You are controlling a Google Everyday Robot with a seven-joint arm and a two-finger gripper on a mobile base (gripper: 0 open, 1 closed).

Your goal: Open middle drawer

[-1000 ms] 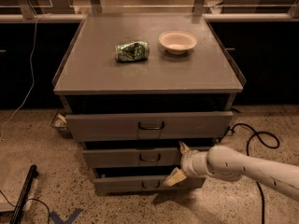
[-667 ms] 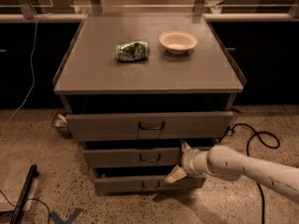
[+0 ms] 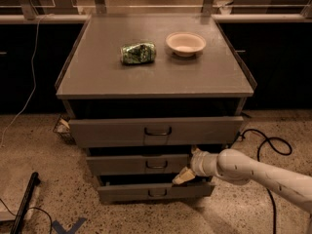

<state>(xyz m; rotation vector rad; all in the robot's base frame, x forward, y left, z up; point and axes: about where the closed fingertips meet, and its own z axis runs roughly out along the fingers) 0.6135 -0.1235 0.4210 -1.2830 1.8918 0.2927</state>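
The middle drawer (image 3: pixel 139 164) is the grey front between the two others, with a small loop handle (image 3: pixel 157 165) at its centre. It stands a little out of the cabinet, less far than the top drawer (image 3: pixel 112 131). My gripper (image 3: pixel 185 166) reaches in from the right, at the right end of the middle drawer's front. It is open, with one finger above that end and the other finger (image 3: pixel 182 176) below it, over the bottom drawer (image 3: pixel 126 192). The white arm (image 3: pixel 253 172) runs off to the lower right.
On the cabinet top (image 3: pixel 97 77) lie a crushed green can (image 3: pixel 138 53) and a pale bowl (image 3: pixel 185 43). A black cable (image 3: pixel 265 143) lies on the floor at the right. A dark pole (image 3: pixel 25 199) and a wire lie at the lower left.
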